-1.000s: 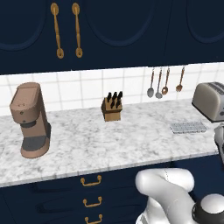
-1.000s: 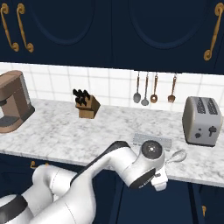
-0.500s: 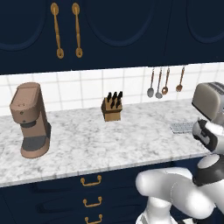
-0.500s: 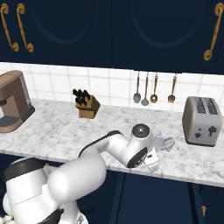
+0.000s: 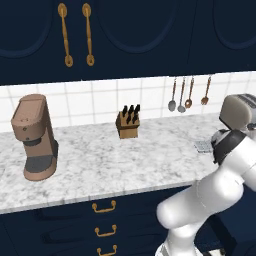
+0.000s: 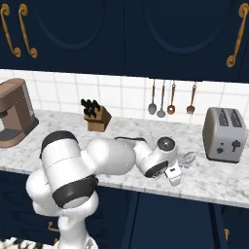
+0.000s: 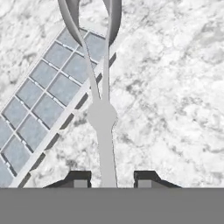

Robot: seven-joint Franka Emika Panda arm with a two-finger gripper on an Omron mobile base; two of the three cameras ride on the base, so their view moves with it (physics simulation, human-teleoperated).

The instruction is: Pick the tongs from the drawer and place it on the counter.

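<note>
Hand view, bottom of frame: gripper stood with its two fingertips apart, the tongs' stem rising between them; contact with the stem could not be made out. Tongs ran up mid-frame, their looped tips at the top edge above the grey grid tray at left. Marbled tabletop lay beneath. Right base view: toaster at far right.
</note>
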